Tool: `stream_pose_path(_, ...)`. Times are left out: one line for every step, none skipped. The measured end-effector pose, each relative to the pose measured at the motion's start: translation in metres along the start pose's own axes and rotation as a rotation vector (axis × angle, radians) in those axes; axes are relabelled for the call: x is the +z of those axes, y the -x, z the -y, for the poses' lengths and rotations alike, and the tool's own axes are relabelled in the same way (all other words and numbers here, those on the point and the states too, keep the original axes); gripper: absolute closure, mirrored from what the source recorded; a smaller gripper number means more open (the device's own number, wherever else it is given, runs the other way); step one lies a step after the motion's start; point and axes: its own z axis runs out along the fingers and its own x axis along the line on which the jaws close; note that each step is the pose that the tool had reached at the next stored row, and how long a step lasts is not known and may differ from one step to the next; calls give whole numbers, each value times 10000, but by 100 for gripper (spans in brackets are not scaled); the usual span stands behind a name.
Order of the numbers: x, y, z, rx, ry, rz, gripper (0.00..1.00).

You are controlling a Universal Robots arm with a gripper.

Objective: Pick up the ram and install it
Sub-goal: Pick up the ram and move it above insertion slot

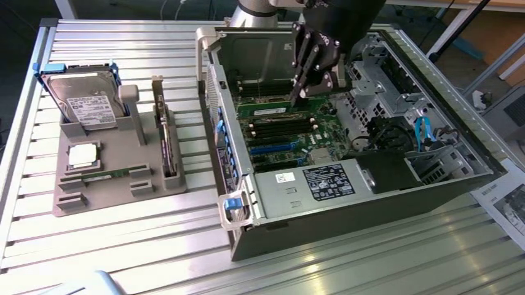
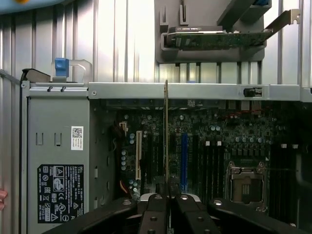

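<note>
Two large items on the slatted desk [image 1: 123, 246]: an open case [image 1: 345, 218] laid on its side, probably to face its inside upward for a reach from above, and, to the exterior view's left of it, a grey tray [image 1: 107, 200] with parts stood in cut-outs, likely to keep each one upright and easy to grab. Inside the case, the green board [image 1: 287, 138], flat on the floor of the box. Down over that board, the tool [image 1: 305, 93], closed narrow on the ram [image 1: 267, 109]. Held on edge, long side level, presumably to match the run of the black slots [image 1: 283, 126] beneath. From the wrist, ram [image 2: 166, 136] seen as a thin line straight ahead, across the board. Apparently hanging just above and not yet seated; cannot tell over which slot. Well apart, a second ram [image 1: 107, 176] lying in the tray, near the silver chip [image 1: 82, 155].
</note>
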Motion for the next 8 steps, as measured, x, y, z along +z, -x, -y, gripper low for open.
stream_pose_path(-1, 0, 27, 0, 1, 0, 88)
stream_pose_path(-2, -1, 53, 0, 2, 0, 88)
stream_pose_path(-3, -1, 79, 1, 3, 0, 88)
stream_pose_path(-3, -1, 106, 1, 3, 0, 88)
stream_pose_path(-5, -2, 146, 0, 4, 0, 88)
stream_pose_path(-6, -2, 178, 0, 6, 0, 88)
stream_pose_path(-7, -2, 204, 0, 6, 0, 88)
stream_pose_path(-8, -3, 227, 0, 7, 0, 88)
